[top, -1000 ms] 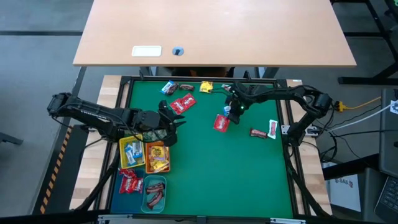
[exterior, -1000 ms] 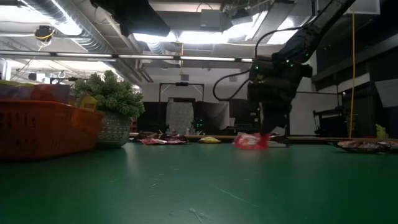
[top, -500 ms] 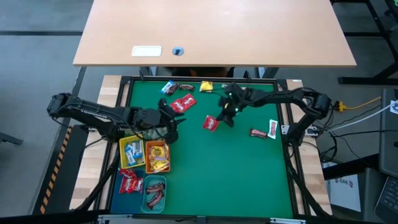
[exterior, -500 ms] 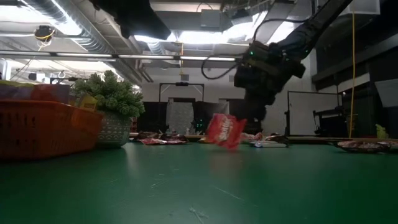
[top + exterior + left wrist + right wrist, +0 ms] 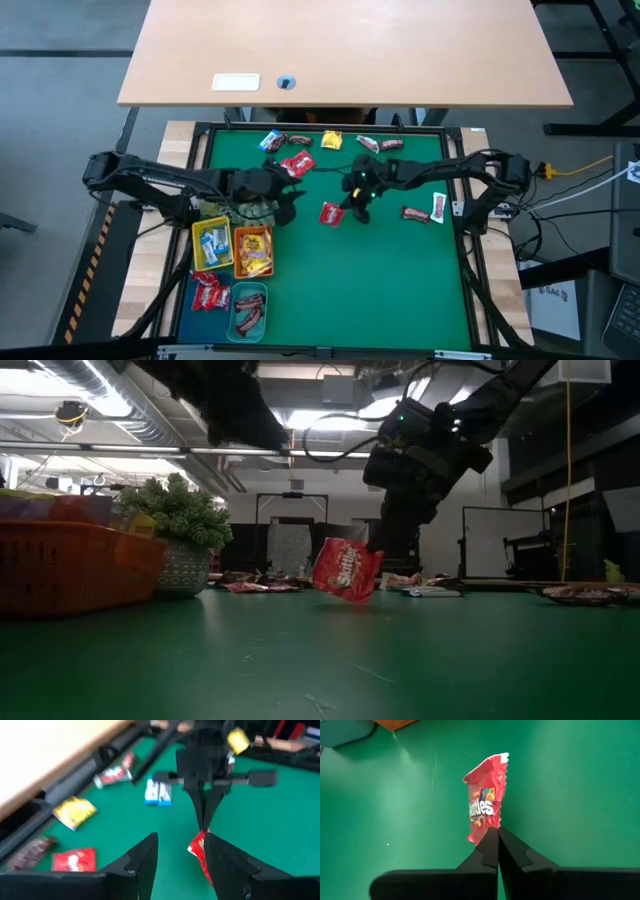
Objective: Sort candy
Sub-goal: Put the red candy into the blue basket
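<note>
candy sorting on a green table: right gripper (image 5: 497,836), fingers pinched on one edge of a red packet (image 5: 485,802) held mid-table (thin grip, it could slip), left gripper (image 5: 181,851) spread open and empty, facing it.

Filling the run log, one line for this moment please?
right gripper: shut on red packet, off mat | left gripper: open, empty, by trays | loose candy: at far edge
</note>
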### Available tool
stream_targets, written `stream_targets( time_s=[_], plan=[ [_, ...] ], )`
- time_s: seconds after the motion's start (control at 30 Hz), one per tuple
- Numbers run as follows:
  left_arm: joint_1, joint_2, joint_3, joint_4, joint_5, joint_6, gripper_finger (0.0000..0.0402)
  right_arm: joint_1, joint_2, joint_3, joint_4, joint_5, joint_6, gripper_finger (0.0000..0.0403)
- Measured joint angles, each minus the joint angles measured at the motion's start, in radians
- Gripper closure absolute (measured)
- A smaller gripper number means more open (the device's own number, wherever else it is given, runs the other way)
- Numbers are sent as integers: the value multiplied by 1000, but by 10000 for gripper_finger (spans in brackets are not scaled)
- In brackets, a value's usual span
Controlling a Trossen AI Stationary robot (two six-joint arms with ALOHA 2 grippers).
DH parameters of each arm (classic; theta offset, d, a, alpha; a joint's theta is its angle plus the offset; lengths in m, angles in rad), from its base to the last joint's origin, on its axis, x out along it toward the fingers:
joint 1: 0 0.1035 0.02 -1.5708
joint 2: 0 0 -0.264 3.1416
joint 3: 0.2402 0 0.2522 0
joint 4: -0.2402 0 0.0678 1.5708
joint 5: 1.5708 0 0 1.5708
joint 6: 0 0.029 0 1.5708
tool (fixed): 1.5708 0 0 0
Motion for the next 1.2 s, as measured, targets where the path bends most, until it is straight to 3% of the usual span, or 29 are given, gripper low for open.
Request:
stream_targets(
  time_s=[0.4, 0.63, 1.2],
  plan=[
    [7, 221, 0, 54, 216, -104, 246, 66, -1, 2, 99, 62, -1, 403],
    [7, 277, 0, 68, 226, -102, 246, 66, -1, 2, 137, 62, -1, 403],
    [17, 277, 0, 91, 198, -93, 261, 66, -1, 2, 256, 53, -1, 403]
  ],
)
